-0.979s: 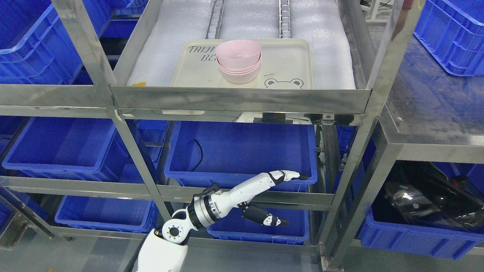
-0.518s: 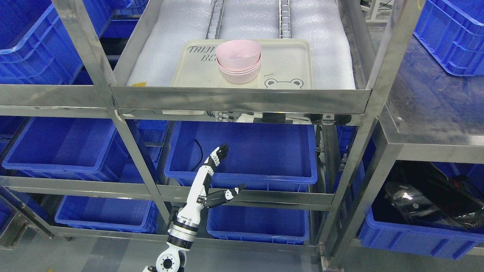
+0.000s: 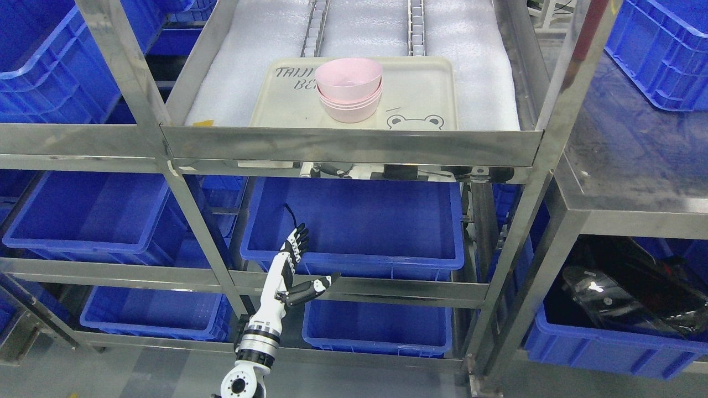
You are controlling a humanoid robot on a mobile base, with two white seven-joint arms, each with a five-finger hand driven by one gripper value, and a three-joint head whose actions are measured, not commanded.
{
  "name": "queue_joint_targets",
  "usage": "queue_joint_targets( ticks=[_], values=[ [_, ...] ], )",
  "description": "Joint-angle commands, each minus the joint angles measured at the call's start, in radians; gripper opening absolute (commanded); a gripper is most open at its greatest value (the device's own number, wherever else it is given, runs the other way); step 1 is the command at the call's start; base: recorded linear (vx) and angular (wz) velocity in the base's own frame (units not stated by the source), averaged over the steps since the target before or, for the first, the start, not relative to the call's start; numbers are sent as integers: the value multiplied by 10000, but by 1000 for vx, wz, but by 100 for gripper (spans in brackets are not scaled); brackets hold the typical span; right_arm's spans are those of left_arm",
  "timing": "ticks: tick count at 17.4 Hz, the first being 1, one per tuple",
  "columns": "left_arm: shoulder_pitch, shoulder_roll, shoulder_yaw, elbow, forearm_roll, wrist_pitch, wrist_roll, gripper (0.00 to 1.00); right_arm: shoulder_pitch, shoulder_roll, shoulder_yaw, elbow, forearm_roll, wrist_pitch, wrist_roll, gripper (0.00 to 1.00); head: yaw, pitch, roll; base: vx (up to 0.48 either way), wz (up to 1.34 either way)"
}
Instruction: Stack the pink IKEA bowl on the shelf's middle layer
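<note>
A stack of pink bowls (image 3: 348,88) stands on a cream tray (image 3: 420,88) with a frog drawing, on the steel shelf layer padded with white foam. The top bowl sits nested in the ones below. My left hand (image 3: 310,258) is well below that layer, in front of the blue bin underneath. It points upward with fingers straight and thumb spread to the right, and it holds nothing. The right arm is out of view.
The steel shelf frame (image 3: 354,145) runs across the front of the tray. Blue bins (image 3: 354,221) fill the lower layers and the left side. A steel table (image 3: 636,166) stands at the right, with a black object (image 3: 625,287) in a bin under it.
My left arm has swung from pointing right to pointing up, and has sunk down and to the left. The bowls and tray have not moved.
</note>
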Motion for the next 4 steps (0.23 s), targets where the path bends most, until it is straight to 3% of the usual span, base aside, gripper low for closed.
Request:
queue_joint_targets(
  ticks=[1, 4],
  values=[
    [22, 163, 407, -1437, 120, 311, 57, 100, 215, -175, 0, -175, 0, 5, 5, 100, 0, 0, 0, 0, 0],
    [22, 163, 438, -1437, 120, 576, 195, 100, 215, -175, 0, -175, 0, 5, 5, 100, 0, 0, 0, 0, 0]
  ],
)
